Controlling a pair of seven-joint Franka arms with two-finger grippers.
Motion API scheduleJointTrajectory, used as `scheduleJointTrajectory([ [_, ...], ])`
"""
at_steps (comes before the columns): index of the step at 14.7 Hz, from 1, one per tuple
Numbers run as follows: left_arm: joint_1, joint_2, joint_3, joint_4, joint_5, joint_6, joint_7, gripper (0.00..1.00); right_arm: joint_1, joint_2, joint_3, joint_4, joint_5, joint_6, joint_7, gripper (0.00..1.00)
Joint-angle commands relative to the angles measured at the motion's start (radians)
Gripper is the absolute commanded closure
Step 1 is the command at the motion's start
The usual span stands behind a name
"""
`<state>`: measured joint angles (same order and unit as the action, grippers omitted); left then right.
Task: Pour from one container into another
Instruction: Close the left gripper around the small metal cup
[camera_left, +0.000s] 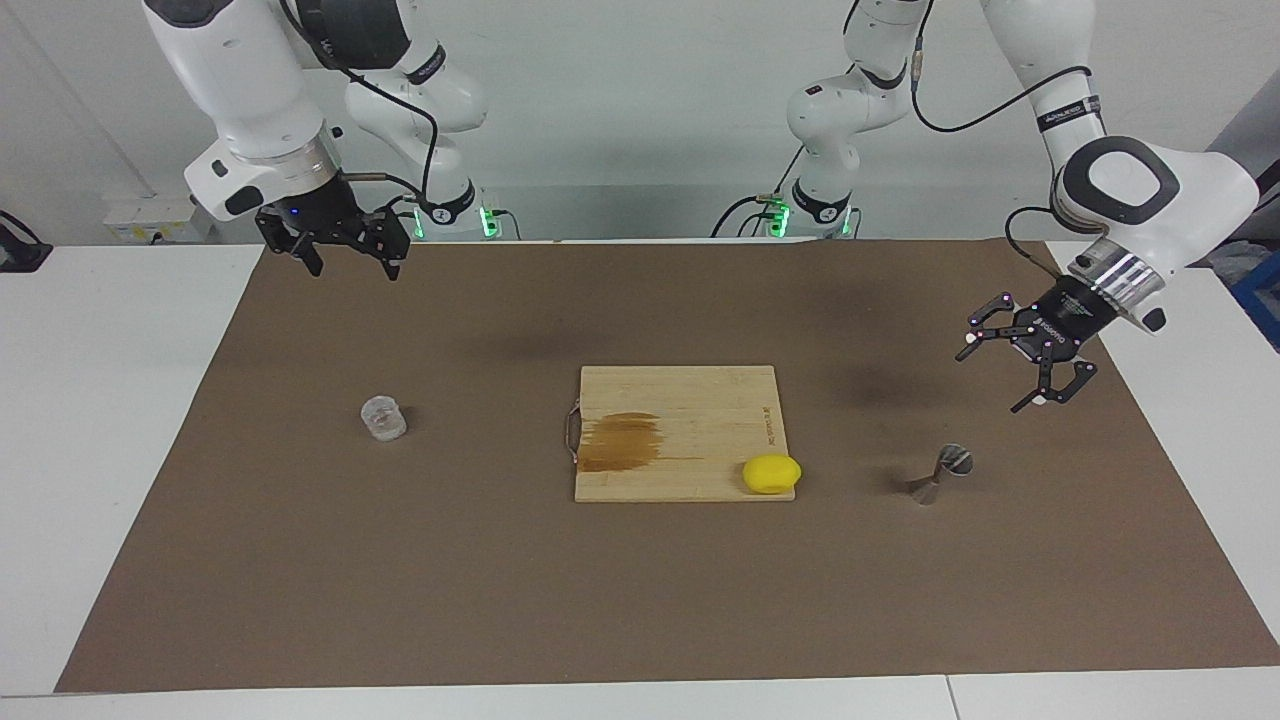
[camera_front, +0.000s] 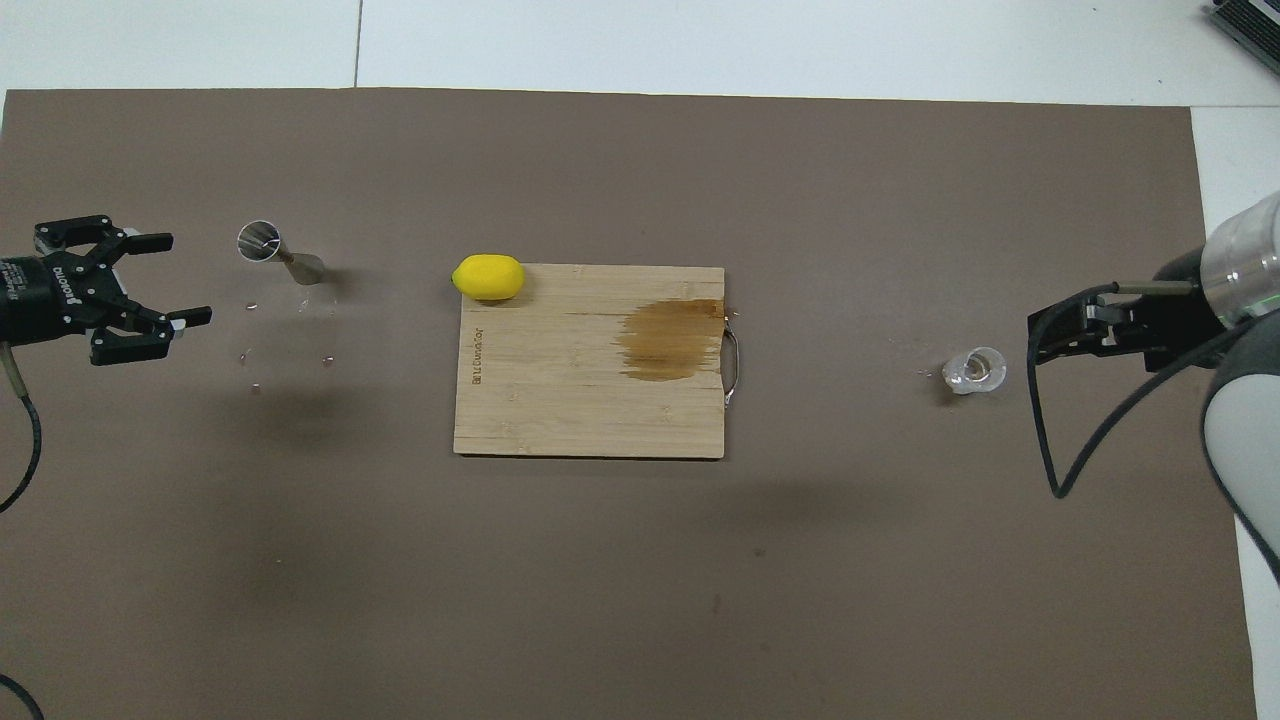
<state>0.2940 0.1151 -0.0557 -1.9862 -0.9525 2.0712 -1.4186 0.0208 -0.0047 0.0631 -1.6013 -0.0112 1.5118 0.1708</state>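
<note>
My left tool (camera_left: 995, 370) hangs over the brown mat (camera_left: 640, 600) with its fingers spread apart, gripping nothing. The steel jigger (camera_left: 940, 473) stands upright on the mat just below it and a little farther from the robots. The cutting board (camera_left: 680, 430), with a lemon (camera_left: 771, 473) on its corner, lies toward the table's middle. My right tool (camera_left: 350, 262) waits, fingers apart and empty, over the mat's edge nearest the robots; the glass tumbler (camera_left: 383, 417) stands farther out.

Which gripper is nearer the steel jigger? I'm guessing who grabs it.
Left. The left gripper, open, hangs just beside the jigger; the right gripper waits at the right arm's end.
</note>
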Motion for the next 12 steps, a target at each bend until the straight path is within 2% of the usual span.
scheduleJointTrajectory([
  [1, 0.028, 0.037, -0.009, -0.014, -0.109, 0.026, -0.007, 0.0, -0.009, -0.023, -0.002, -0.026, -0.001, 0.004, -0.027, 0.0],
  [5, 0.028, 0.09, -0.009, -0.022, -0.212, 0.049, 0.119, 0.01, -0.007, -0.023, -0.002, -0.026, -0.001, 0.001, -0.036, 0.0],
  [12, 0.014, 0.158, -0.009, -0.017, -0.298, 0.086, 0.282, 0.01, 0.001, -0.021, 0.0, -0.023, -0.003, 0.021, -0.034, 0.0],
])
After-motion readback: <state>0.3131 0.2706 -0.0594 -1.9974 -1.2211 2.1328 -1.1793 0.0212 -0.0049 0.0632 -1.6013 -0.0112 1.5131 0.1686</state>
